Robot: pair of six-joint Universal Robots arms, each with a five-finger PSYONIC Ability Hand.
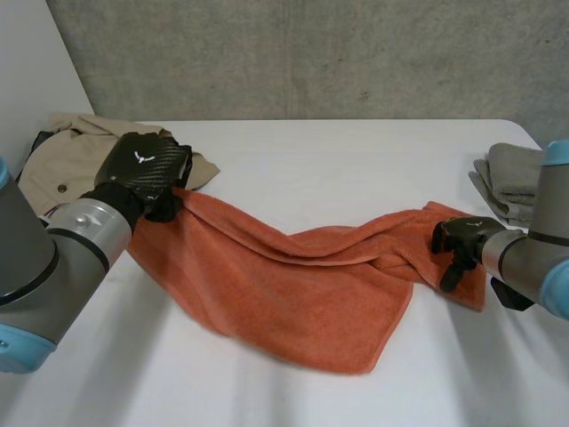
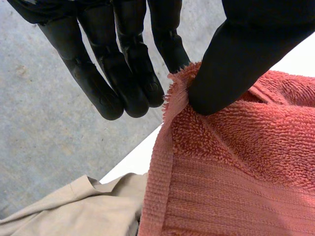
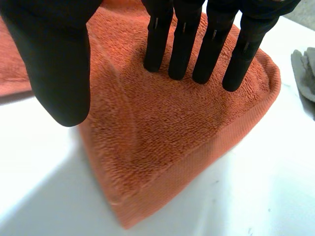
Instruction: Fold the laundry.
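Observation:
An orange towel (image 1: 302, 285) lies stretched across the white table (image 1: 338, 151), bunched in folds along its far edge. My left hand (image 1: 142, 165) holds its left far corner raised off the table. In the left wrist view the thumb (image 2: 241, 59) pinches the towel's hem (image 2: 170, 113) against the fingers (image 2: 128, 73). My right hand (image 1: 458, 240) rests on the towel's right corner. There its straight fingers (image 3: 197, 44) press down on the towel (image 3: 162, 128), and the thumb (image 3: 54, 64) hangs beside the corner's edge, apart from the cloth.
A beige coat (image 1: 76, 156) lies at the table's far left, just behind my left hand and under the raised corner (image 2: 74, 211). Folded grey towels (image 1: 511, 178) sit at the far right, close to my right arm. A concrete wall stands behind the table.

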